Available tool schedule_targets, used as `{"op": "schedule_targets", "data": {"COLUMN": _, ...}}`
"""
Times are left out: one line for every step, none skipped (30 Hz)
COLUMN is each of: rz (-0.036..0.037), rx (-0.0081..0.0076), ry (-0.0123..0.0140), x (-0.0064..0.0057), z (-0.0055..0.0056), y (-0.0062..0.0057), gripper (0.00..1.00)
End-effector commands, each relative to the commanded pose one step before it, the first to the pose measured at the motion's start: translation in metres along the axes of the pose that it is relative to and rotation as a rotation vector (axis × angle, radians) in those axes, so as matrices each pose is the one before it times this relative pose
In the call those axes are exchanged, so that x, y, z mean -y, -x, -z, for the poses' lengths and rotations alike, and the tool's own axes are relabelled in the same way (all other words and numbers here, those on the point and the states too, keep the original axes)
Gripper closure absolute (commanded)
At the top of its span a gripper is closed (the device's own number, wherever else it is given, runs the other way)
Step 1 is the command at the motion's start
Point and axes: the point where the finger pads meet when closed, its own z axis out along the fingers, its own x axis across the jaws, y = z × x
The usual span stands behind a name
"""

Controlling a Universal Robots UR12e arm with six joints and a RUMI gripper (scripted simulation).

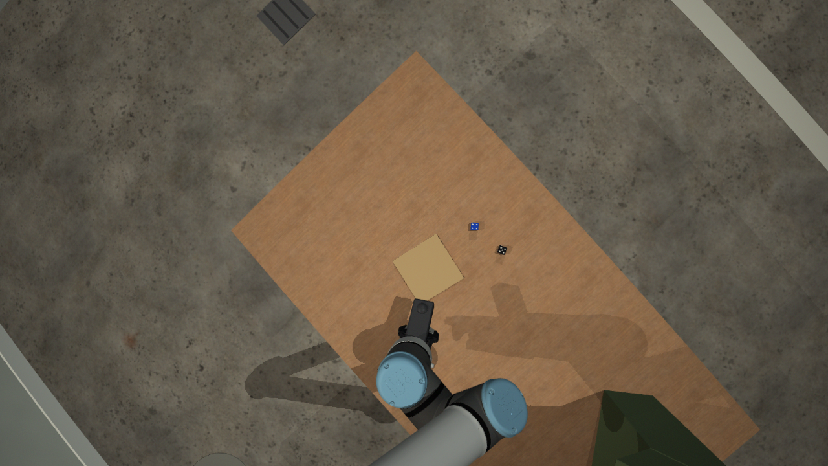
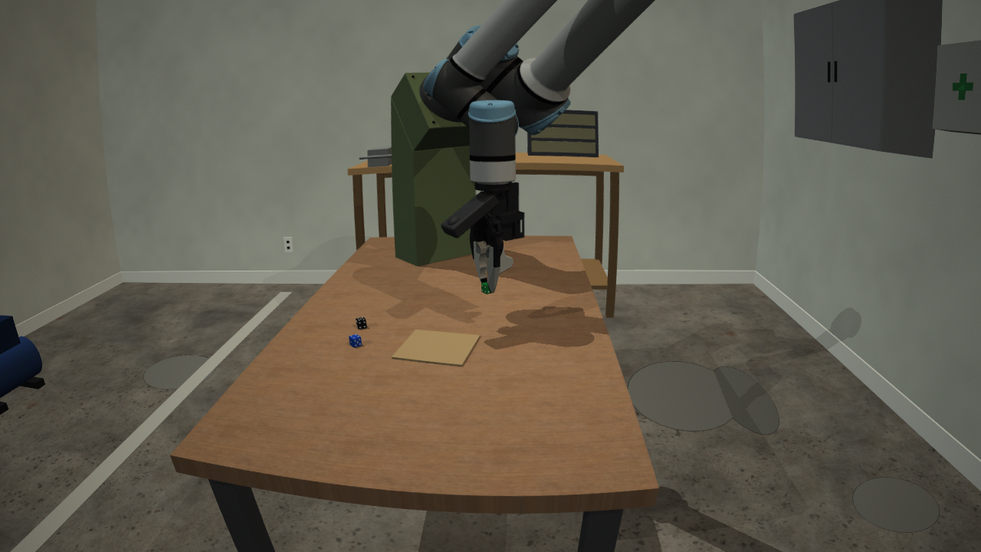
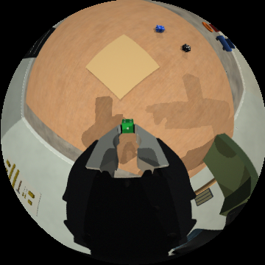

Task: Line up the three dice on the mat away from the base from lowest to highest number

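Note:
My gripper is shut on a green die and holds it well above the table, on the base side of the tan mat. The held die also shows in the exterior view, above the table behind the mat. In the top view the wrist hides the green die, just below the mat. A blue die and a black die lie flat on the wood, off the mat to its right. They also show in the exterior view, blue and black.
The green robot base block stands at the table's near right corner. The arm's elbow joints hang over the table's near edge. A second table stands behind against the wall.

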Motion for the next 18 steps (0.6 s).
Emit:
{"op": "schedule_targets", "data": {"rz": 0.00066, "rx": -0.00165, "ry": 0.00192, "x": 0.00024, "z": 0.01277, "y": 0.00026, "gripper": 0.97}}
{"op": "schedule_targets", "data": {"rz": 0.00000, "rx": 0.00000, "ry": 0.00000, "x": 0.00000, "z": 0.00156, "y": 0.00000, "gripper": 0.97}}
{"op": "schedule_targets", "data": {"rz": 0.00000, "rx": 0.00000, "ry": 0.00000, "x": 0.00000, "z": 0.00124, "y": 0.00000, "gripper": 0.97}}
{"op": "schedule_targets", "data": {"rz": 0.00000, "rx": 0.00000, "ry": 0.00000, "x": 0.00000, "z": 0.00094, "y": 0.00000, "gripper": 0.97}}
{"op": "schedule_targets", "data": {"rz": 0.00000, "rx": 0.00000, "ry": 0.00000, "x": 0.00000, "z": 0.00067, "y": 0.00000, "gripper": 0.97}}
{"op": "schedule_targets", "data": {"rz": 0.00000, "rx": 0.00000, "ry": 0.00000, "x": 0.00000, "z": 0.00043, "y": 0.00000, "gripper": 0.97}}
{"op": "schedule_targets", "data": {"rz": 0.00000, "rx": 0.00000, "ry": 0.00000, "x": 0.00000, "z": 0.00023, "y": 0.00000, "gripper": 0.97}}
{"op": "schedule_targets", "data": {"rz": 0.00000, "rx": 0.00000, "ry": 0.00000, "x": 0.00000, "z": 0.00009, "y": 0.00000, "gripper": 0.97}}
{"op": "schedule_targets", "data": {"rz": 0.00000, "rx": 0.00000, "ry": 0.00000, "x": 0.00000, "z": 0.00000, "y": 0.00000, "gripper": 0.97}}
{"op": "schedule_targets", "data": {"rz": 0.00000, "rx": 0.00000, "ry": 0.00000, "x": 0.00000, "z": 0.00000, "y": 0.00000, "gripper": 0.97}}
{"op": "schedule_targets", "data": {"rz": 0.00000, "rx": 0.00000, "ry": 0.00000, "x": 0.00000, "z": 0.00001, "y": 0.00000, "gripper": 0.97}}
{"op": "schedule_targets", "data": {"rz": 0.00000, "rx": 0.00000, "ry": 0.00000, "x": 0.00000, "z": 0.00000, "y": 0.00000, "gripper": 0.97}}
{"op": "schedule_targets", "data": {"rz": 0.00000, "rx": 0.00000, "ry": 0.00000, "x": 0.00000, "z": 0.00000, "y": 0.00000, "gripper": 0.97}}
{"op": "schedule_targets", "data": {"rz": 0.00000, "rx": 0.00000, "ry": 0.00000, "x": 0.00000, "z": 0.00000, "y": 0.00000, "gripper": 0.97}}
{"op": "schedule_targets", "data": {"rz": 0.00000, "rx": 0.00000, "ry": 0.00000, "x": 0.00000, "z": 0.00000, "y": 0.00000, "gripper": 0.97}}
{"op": "schedule_targets", "data": {"rz": 0.00000, "rx": 0.00000, "ry": 0.00000, "x": 0.00000, "z": 0.00000, "y": 0.00000, "gripper": 0.97}}
{"op": "schedule_targets", "data": {"rz": 0.00000, "rx": 0.00000, "ry": 0.00000, "x": 0.00000, "z": 0.00000, "y": 0.00000, "gripper": 0.97}}
{"op": "schedule_targets", "data": {"rz": -0.00096, "rx": -0.00002, "ry": 0.00000, "x": 0.00017, "z": -0.00001, "y": -0.00004, "gripper": 0.97}}
